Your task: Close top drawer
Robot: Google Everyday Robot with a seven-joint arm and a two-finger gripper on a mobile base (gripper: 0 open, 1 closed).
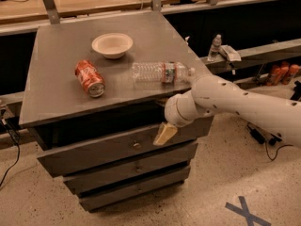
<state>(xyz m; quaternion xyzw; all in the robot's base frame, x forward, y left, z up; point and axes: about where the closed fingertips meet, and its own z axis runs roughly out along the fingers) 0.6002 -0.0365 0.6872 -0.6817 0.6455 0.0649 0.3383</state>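
In the camera view, the top drawer stands a little pulled out in the lower centre of the frame, under the grey cabinet top, and the gripper is at its front panel, just right of the knob, and it is spread wide.

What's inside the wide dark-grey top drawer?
Only a dark gap shows behind the front of the top drawer; the grey cabinet top covers the interior, so any contents are hidden. The gripper sits at the front, right of the small metal knob.
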